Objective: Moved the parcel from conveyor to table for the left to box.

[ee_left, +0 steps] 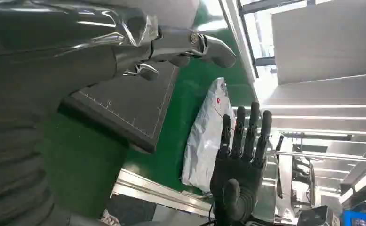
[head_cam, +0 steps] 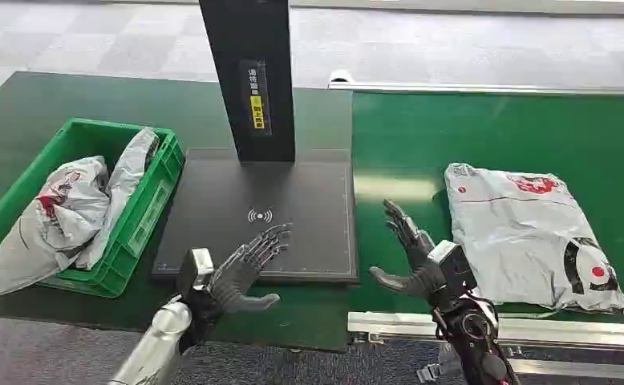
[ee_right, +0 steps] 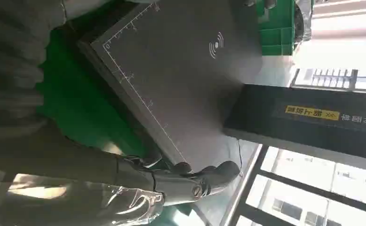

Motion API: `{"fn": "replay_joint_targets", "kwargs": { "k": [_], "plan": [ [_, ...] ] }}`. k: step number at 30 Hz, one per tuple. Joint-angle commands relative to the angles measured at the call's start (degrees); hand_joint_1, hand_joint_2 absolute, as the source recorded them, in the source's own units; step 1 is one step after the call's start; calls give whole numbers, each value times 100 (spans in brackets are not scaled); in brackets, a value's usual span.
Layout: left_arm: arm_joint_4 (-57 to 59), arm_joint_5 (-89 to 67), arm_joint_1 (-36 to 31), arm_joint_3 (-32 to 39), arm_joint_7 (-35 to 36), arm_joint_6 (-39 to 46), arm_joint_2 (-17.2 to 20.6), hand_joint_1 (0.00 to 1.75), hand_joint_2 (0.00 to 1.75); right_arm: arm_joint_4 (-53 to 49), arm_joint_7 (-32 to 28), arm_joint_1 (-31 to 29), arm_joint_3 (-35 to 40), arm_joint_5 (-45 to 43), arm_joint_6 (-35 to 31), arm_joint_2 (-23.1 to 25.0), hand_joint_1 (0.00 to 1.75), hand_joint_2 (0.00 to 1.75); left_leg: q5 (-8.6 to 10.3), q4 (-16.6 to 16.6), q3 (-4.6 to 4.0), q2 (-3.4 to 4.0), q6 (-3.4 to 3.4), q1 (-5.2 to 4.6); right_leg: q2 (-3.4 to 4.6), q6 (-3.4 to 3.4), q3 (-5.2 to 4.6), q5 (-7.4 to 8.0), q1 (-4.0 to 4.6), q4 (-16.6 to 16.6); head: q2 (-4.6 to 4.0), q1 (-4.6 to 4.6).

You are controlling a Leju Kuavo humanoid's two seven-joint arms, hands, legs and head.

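Both hands empty, fingers spread: right hand (head_cam: 415, 255) just beside flat grey plastic mailer parcel (head_cam: 531, 234) on green conveyor belt (head_cam: 421, 144), not touching; left hand (head_cam: 241, 271) at black scanner pad (head_cam: 245, 212).

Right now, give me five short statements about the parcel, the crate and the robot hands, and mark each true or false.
1. The grey parcel lies flat on the green conveyor belt. True.
2. The right robot hand grips the parcel. False: it is open beside it, holding nothing.
3. The green crate holds grey bags. True.
4. The left robot hand holds a bag. False: it is open, fingers spread over the black scanner pad.
5. A parcel rests on the scanner pad. False: the pad is bare.
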Motion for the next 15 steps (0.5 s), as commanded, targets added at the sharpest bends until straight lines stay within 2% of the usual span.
{"fn": "replay_joint_targets", "kwargs": {
  "k": [1, 8, 12, 15],
  "plan": [
    [432, -3, -231, 92, 8, -32, -19, 0, 175, 381, -31, -212, 160, 25, -33, -33, 0, 175, 2, -8, 9, 5, -6, 0, -4, -12, 8, 1, 2, -7, 0, 0],
    [427, 11, -222, 103, -2, -34, -15, 0, 175, 435, -13, -235, 145, 41, -87, -35, 0, 175, 1, -6, 7, 5, -5, 1, -3, -10, 7, 1, 2, -5, 0, 0],
    [291, 42, -142, 134, 42, -41, 5, 0, 175, 900, 231, -453, -12, 415, -851, -43, 0, 175, 0, -5, 6, 8, -4, 1, 1, -9, 5, 2, 2, -5, 0, 0],
    [154, 77, -57, 155, 127, -42, 16, 0, 175, 1416, 390, -667, -439, 667, -1669, -107, 0, 175, 4, -15, 16, 9, -6, -2, -3, -14, 15, 4, 1, -14, 0, 0]
  ]
}}
